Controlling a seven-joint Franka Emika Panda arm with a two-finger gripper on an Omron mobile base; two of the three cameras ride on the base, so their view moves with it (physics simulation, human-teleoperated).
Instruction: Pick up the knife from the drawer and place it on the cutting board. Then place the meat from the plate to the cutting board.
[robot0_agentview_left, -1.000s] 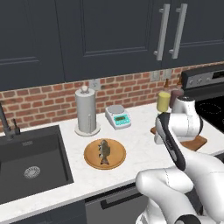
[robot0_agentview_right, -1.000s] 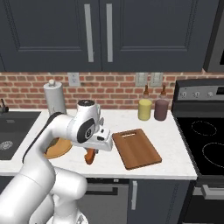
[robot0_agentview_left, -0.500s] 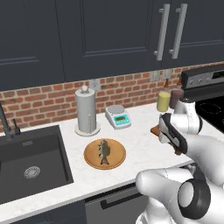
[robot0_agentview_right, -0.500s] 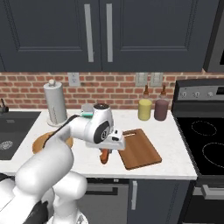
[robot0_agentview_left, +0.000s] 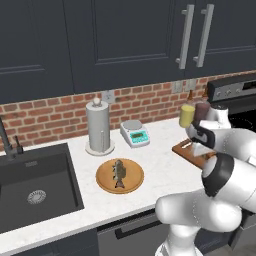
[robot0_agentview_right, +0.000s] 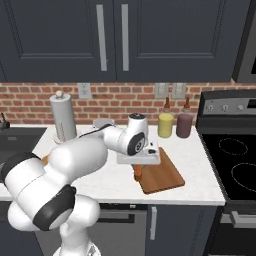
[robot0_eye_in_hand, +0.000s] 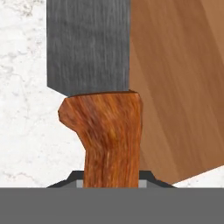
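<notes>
1. Between the jaws, squeezed tight, sits the small knife with the orange handle and short grey blade (robot0_eye_in_hand: 98, 87); the gripper (robot0_agentview_right: 138, 164) holds it.
2. Its blade points toward the back wall, about level, over the near left edge of the flat reddish-brown wooden cutting board (robot0_agentview_right: 161, 173).
3. Left of the board, the small brownish fish-shaped meat (robot0_agentview_left: 119, 172) waits on the round tan wooden plate (robot0_agentview_left: 106, 184).

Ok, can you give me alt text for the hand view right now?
Close-up of the knife held by its orange-brown wooden handle, grey blade pointing up the frame. It hangs over the left edge of the reddish-brown cutting board, with white marble counter to the left.
</notes>
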